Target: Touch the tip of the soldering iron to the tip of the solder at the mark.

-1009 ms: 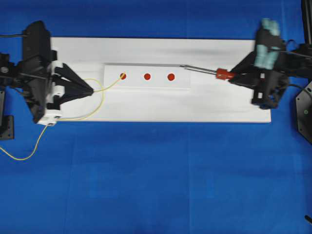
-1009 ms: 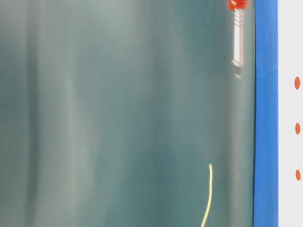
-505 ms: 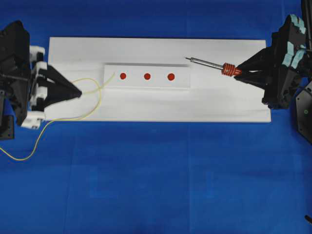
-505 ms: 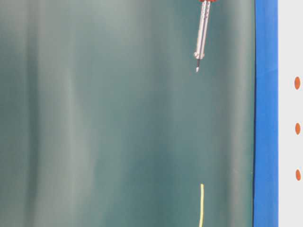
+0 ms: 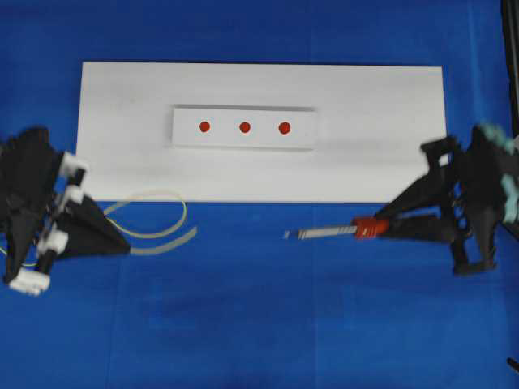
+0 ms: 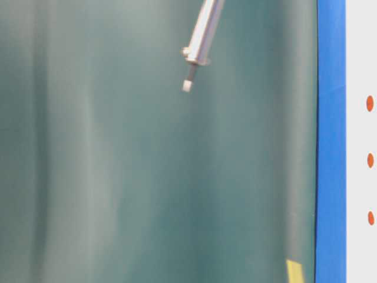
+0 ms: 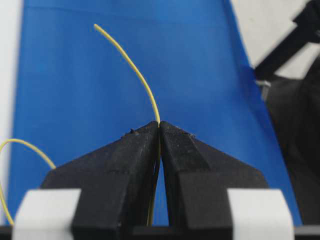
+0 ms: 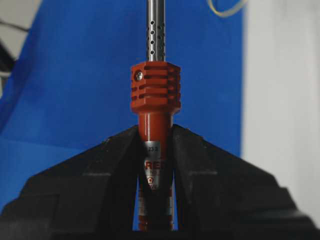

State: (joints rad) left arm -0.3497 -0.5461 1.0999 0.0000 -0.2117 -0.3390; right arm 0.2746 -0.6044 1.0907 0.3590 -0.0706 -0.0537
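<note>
I see left gripper [image 5: 122, 243] pinching yellow wire [image 5: 158, 235], right gripper [image 5: 388, 227] pinching iron [image 5: 336, 232]; both over blue cloth [image 5: 259, 324], near side of dots [image 5: 244, 127], tips pointing inward, well apart

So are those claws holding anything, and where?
Yes. The left gripper pinches the solder partway along it; the right gripper clamps the iron by its red handle.
</note>
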